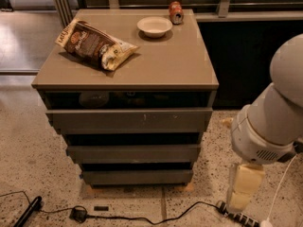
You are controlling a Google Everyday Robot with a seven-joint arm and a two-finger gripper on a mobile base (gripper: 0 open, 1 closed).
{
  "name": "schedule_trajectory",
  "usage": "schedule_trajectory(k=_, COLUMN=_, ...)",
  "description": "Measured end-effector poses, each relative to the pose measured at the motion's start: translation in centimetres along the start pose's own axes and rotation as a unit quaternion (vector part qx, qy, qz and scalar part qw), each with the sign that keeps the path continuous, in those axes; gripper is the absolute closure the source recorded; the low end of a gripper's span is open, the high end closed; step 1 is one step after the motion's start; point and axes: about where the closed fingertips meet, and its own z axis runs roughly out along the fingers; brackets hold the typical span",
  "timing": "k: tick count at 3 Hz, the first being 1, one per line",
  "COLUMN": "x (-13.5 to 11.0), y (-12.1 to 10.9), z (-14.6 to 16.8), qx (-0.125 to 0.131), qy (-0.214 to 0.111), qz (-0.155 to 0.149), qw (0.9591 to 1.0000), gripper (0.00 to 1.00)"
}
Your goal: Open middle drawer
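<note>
Middle drawer [133, 152] lies up and left of my gripper [244, 192], well apart from it. Its long axis runs side to side, and its plain, handleless grey-brown front faces me. The gripper is open.

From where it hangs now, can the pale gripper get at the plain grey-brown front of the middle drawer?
Probably yes. The pale gripper hangs low beside the grey-brown cabinet, apart from it, and nothing stands between it and the flat-fronted middle drawer; it would have to swing across to the front.
</note>
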Motion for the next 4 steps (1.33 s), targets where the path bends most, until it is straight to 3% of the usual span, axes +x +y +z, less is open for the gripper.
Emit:
schedule_trajectory(k=1, x=1.1, y=3.9, z=4.0, qx=-0.060, qy=0.020, qz=-0.025, qw=0.9977, gripper=0.00)
schedule_trajectory(k=2, x=1.3, y=4.4, z=4.4, qx=-0.066, qy=0.023, qz=-0.025, qw=0.9972, gripper=0.00)
schedule_trajectory(k=4, x=0.1, y=0.5, z=11.0, qx=-0.089, qy=0.003, qz=-0.007, qw=0.9960, gripper=0.00)
